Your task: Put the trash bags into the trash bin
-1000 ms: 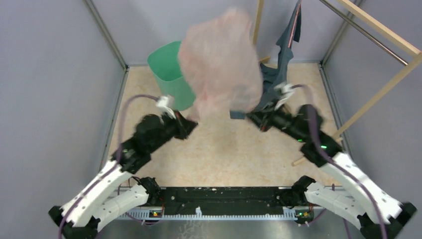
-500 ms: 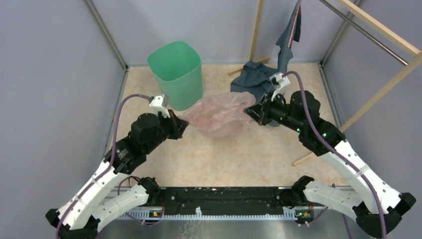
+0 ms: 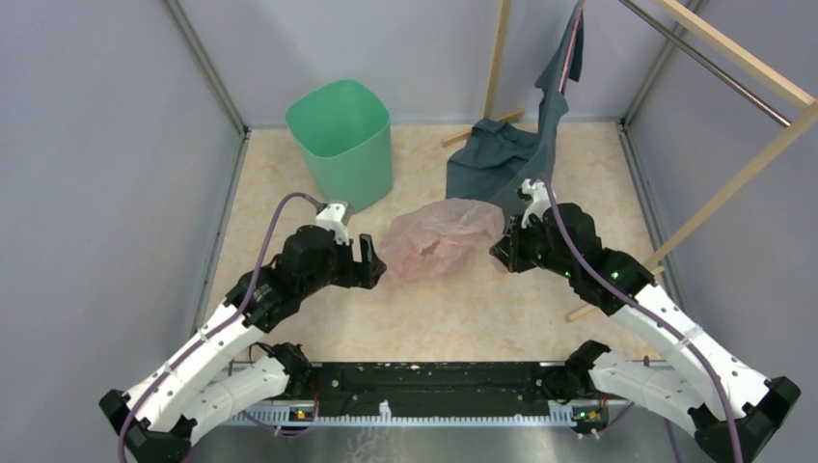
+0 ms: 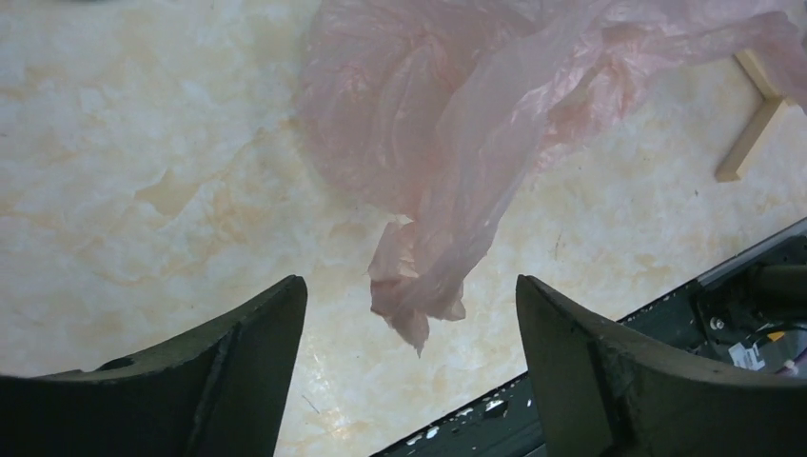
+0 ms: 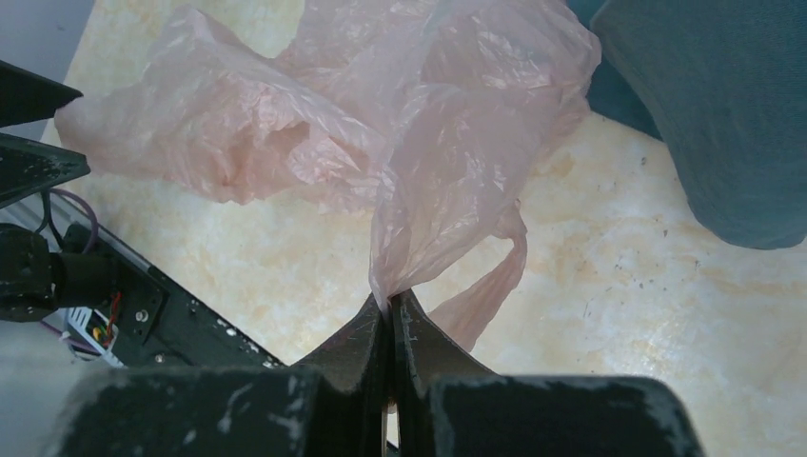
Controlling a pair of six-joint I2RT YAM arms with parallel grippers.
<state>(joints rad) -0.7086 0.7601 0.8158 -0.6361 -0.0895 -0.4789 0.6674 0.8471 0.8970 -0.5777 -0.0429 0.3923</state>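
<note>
The pale-pink trash bag (image 3: pixel 436 235) hangs crumpled over the marbled floor between my two arms. In the right wrist view my right gripper (image 5: pixel 390 303) is shut on a pinch of the trash bag (image 5: pixel 419 143), its film rising from the closed tips. My left gripper (image 4: pixel 411 295) stands wide open. A loose corner of the trash bag (image 4: pixel 447 143) hangs between its fingers (image 4: pixel 252 333) without touching them. From above, the left gripper (image 3: pixel 372 258) sits just left of the bag and the right gripper (image 3: pixel 499 250) at its right edge. The mint-green trash bin (image 3: pixel 343 143) stands upright at the back left, apart from the bag.
A dark blue-grey cloth garment (image 3: pixel 502 152) hangs from a wooden rack (image 3: pixel 716 43) and pools on the floor behind the bag. A wooden leg (image 3: pixel 617 289) slants along the right side. Grey walls (image 3: pixel 106 193) enclose the floor.
The bag was swung up high, then lowered. My left gripper opened and let go of it, drawing back toward me. The right gripper kept its hold and lowered.
</note>
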